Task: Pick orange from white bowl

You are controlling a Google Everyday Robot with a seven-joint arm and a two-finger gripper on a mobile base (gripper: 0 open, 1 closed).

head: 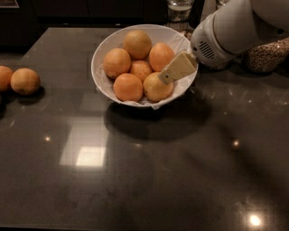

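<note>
Gripper (166, 76) is seen at right of white bowl (98, 56) w/ tip on near-right orange (156, 89); jaw state can't be told.

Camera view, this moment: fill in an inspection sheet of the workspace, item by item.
Surface: dark glossy countertop with patches of light glare.
Job's things: white bowl with a crinkled liner holds five deeper-coloured oranges and the paler orange, which sits at its front right.
Clutter: two loose oranges at the left edge; glass jars behind the bowl.
Grippers: hand reaches in over the bowl's right rim, its tip against the top of the paler orange; nothing lifted.
Cables: nothing seen.
Surroundings: dark cabinets behind the counter.
</note>
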